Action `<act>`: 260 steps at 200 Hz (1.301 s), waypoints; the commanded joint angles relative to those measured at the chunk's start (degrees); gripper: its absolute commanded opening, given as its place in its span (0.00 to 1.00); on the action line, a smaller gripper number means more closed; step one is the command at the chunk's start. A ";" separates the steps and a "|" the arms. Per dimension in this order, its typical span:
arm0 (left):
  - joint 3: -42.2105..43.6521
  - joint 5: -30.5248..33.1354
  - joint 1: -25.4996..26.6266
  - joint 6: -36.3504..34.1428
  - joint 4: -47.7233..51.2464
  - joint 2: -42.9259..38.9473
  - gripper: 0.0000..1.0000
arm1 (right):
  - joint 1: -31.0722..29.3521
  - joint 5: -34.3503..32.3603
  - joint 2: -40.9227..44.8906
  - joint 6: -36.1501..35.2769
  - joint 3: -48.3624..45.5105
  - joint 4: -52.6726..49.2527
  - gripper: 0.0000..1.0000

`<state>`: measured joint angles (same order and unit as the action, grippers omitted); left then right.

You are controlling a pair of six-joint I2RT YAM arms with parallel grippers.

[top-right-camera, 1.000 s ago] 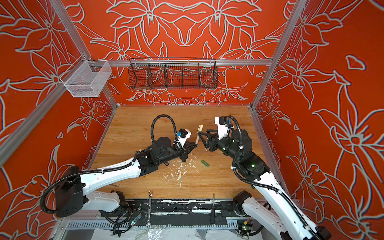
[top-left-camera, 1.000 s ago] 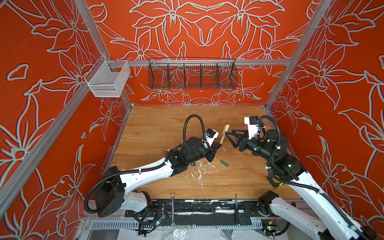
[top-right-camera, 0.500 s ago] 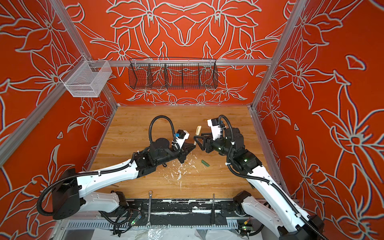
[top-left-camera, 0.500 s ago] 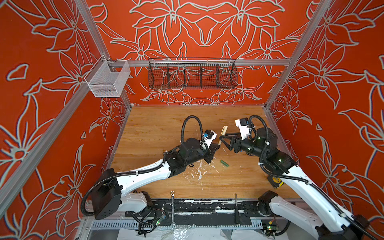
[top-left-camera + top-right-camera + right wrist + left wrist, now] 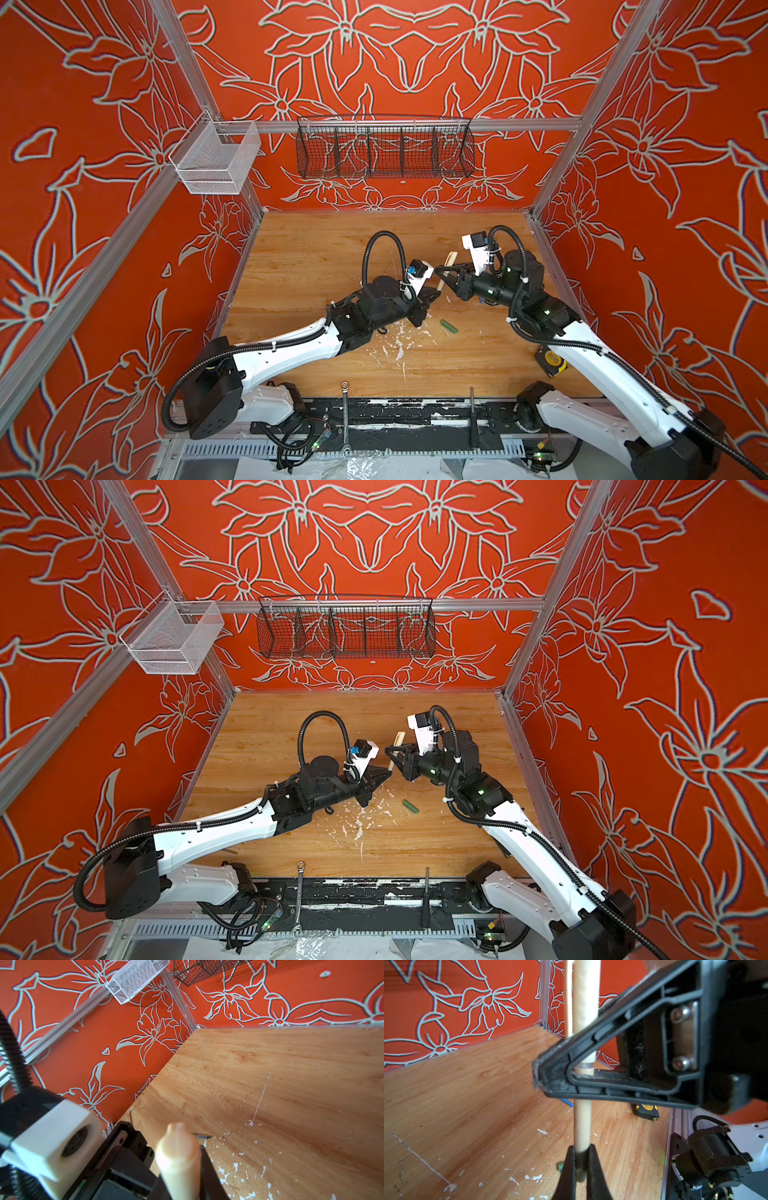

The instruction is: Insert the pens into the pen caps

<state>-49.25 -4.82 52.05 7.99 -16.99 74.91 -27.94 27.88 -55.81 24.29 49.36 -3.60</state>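
The left pincer (image 5: 581, 1159) is pinched tight on the bare tail of the tan pen (image 5: 582, 1124), held clear of the tabletop (image 5: 316, 266) near its middle. The pen's long axis runs on from that grip into the tan cap (image 5: 585, 1001), which meets the barrel at a thin silver ring; I cannot tell whether it is fully seated. The right pincer (image 5: 443, 273) is closing across the cap near its open end, so both grips sit close together on one line. Seating likely needs a push along that line, not across it. A short green piece (image 5: 449, 326) lies on the tabletop between the two arms
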 commanded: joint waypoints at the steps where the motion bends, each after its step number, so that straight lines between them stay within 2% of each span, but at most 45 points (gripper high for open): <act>1: -1.01 0.21 -0.28 0.47 1.24 -0.07 0.00 | 0.17 1.92 -0.47 1.02 -0.19 2.91 0.06; 8: -1.61 0.33 -0.28 0.69 2.26 0.12 0.00 | 0.19 2.07 -0.65 0.74 -0.18 2.83 0.00; 17: -2.66 0.18 -0.28 0.86 3.77 0.33 0.00 | 0.21 2.33 -0.94 0.35 0.01 2.57 0.00; 26: -3.28 0.11 -0.28 1.21 4.80 0.36 0.15 | 0.17 2.23 -1.18 -0.54 0.50 1.66 0.00; 52: -4.16 -0.91 -0.39 1.93 7.39 -0.06 0.45 | 0.17 2.26 -1.76 -4.03 3.39 -3.70 0.00; 63: -4.69 -1.62 -0.78 2.32 9.11 -0.53 0.52 | 0.22 2.53 -1.69 -4.69 3.97 -4.88 0.00; 87: -5.71 -5.45 -2.18 2.97 11.91 -1.40 0.59 | 0.18 3.44 -1.70 -4.22 3.46 -3.93 0.00; 130: -7.34 -13.63 -3.51 1.73 15.28 -1.14 0.63 | 0.17 5.40 -1.95 -1.53 2.87 -1.50 0.00; 209: -6.64 -12.75 -5.02 3.00 12.97 -1.44 0.62 | 0.18 8.02 -3.25 -0.30 2.50 -0.11 0.00; 238: -7.72 -15.59 -5.56 2.89 12.73 -0.93 0.57 | 0.22 8.08 -3.27 0.27 2.23 0.82 0.00; 260: -8.78 -17.53 -5.56 3.02 13.04 0.53 0.47 | 0.19 7.83 -2.86 0.66 1.88 1.92 0.00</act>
<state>-55.61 -18.85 46.81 10.90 -2.63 74.67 -27.83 34.57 -59.22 24.10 51.31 -4.80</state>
